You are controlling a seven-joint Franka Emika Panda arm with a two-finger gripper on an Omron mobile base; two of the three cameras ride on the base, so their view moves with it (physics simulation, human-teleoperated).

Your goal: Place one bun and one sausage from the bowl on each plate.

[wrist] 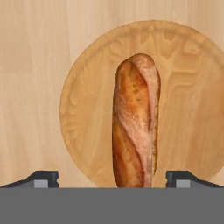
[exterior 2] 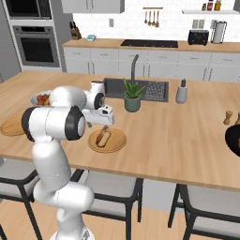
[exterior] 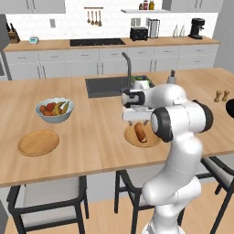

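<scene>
Hand view is looking straight down on a bun (wrist: 135, 122) lying on a round wooden plate (wrist: 83, 109), with the gripper (wrist: 112, 178) standing wide, its two fingertips (wrist: 41, 178) apart on either side of the bun and touching nothing. Left base view is showing a second wooden plate (exterior: 38, 142) sitting bare near a pale fruit bowl (exterior: 55, 109). Right base view is catching the black bowl (exterior 2: 233, 139) at the counter's far right edge, well apart from both plates.

A pale bowl of fruit (exterior: 55, 110) is sitting on the wooden island; a potted plant (exterior 2: 132, 96) is standing beside the sink (exterior 2: 154, 90).
</scene>
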